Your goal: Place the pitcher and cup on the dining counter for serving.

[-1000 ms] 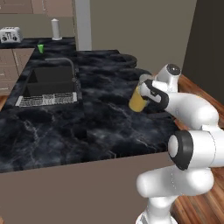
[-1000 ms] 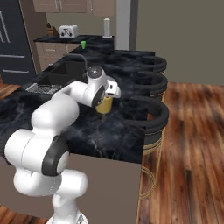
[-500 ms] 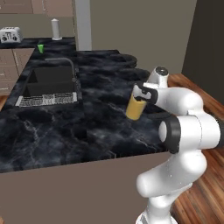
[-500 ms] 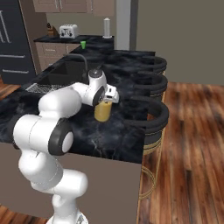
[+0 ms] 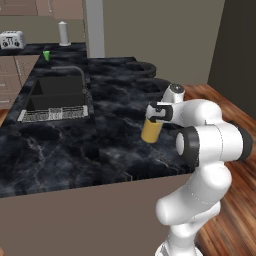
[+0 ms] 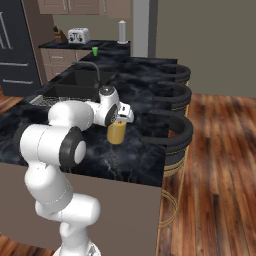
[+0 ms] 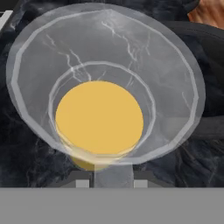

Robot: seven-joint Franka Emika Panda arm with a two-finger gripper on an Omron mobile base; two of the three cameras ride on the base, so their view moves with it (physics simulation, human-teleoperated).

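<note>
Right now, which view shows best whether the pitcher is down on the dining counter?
Left base view: the pitcher stands upright, base apparently at the dining counter, gripper on its handle. Right base view shows the same side-on. Hand view looks straight down inside it.

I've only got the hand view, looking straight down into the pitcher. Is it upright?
Observer: Yes, the pitcher stands upright, and the gripper holds it by the handle.
Operator: What's under it?
Observer: The dining counter, on the side by the stools. I cannot tell whether it touches.
Operator: And the cup?
Observer: The cup stands far off, beyond the sink, towards the toaster.
</note>
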